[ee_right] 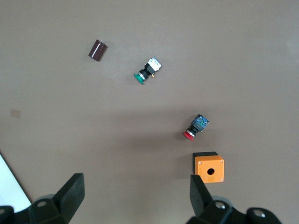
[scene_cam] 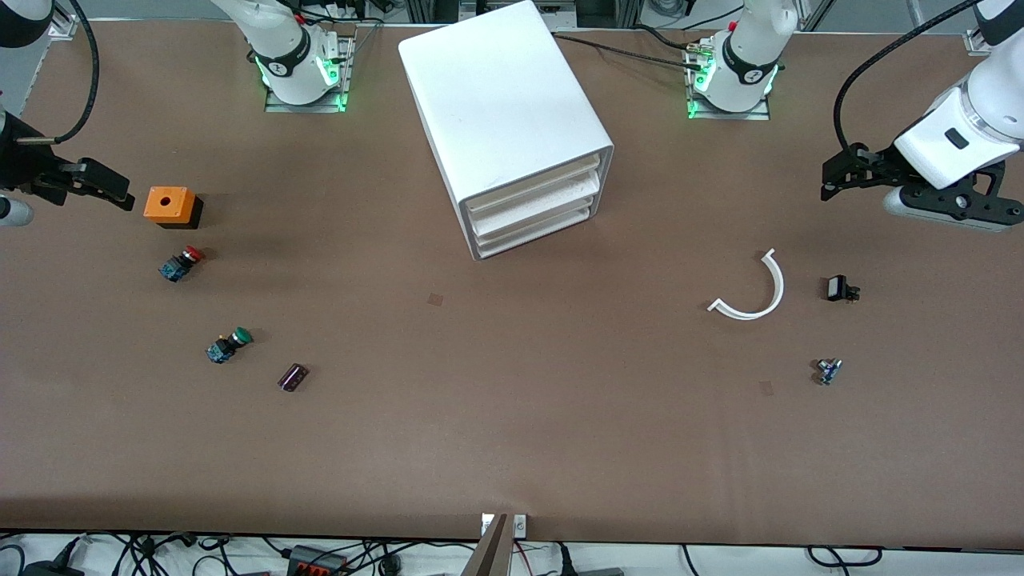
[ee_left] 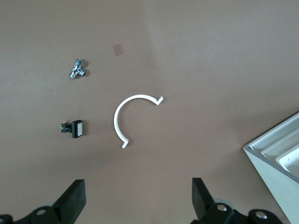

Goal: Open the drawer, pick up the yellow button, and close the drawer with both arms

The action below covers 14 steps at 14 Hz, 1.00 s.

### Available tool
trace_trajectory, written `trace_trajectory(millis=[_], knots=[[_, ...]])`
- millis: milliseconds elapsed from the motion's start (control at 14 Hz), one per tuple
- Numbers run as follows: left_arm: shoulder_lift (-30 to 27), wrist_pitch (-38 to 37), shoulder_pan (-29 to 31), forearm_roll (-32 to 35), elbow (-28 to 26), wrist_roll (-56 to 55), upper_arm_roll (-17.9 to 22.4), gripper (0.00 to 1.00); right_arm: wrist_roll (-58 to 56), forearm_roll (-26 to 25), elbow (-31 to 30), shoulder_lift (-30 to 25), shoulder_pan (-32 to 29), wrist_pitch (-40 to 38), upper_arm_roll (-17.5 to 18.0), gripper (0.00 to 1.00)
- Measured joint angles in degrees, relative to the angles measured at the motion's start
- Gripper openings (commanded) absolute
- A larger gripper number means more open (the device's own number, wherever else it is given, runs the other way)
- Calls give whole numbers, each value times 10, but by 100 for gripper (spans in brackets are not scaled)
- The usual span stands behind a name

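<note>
Nearest the camera lies a capacitor (scene_cam: 293,377); no yellow button shows. Both grippers, left (ee_left: 138,201) and right (ee_right: 135,198), hang released at the table's ends. Cabinet (scene_cam: 500,112) drawers (scene_cam: 532,206) sit closed: steadying the cabinet while pulling one squarely seems wise.

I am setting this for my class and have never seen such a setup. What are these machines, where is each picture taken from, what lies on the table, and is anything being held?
Two robot arms stand at a brown table. One picture looks down from high across it; the other two come from cameras on each arm's wrist. The left gripper and right gripper hang open, holding nothing. The white cabinet has three shut drawers. Near the right arm lie an orange box, a red-capped button, a green-capped button and a dark cylinder. Near the left arm lie a white curved strip and two small parts. No yellow button shows.
</note>
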Motion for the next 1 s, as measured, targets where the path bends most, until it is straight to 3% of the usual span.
trace_trajectory(millis=[997], knots=[[8,-35,3,-1,1,-2,3,100,0,0,-1,3,0,0,-1,100]])
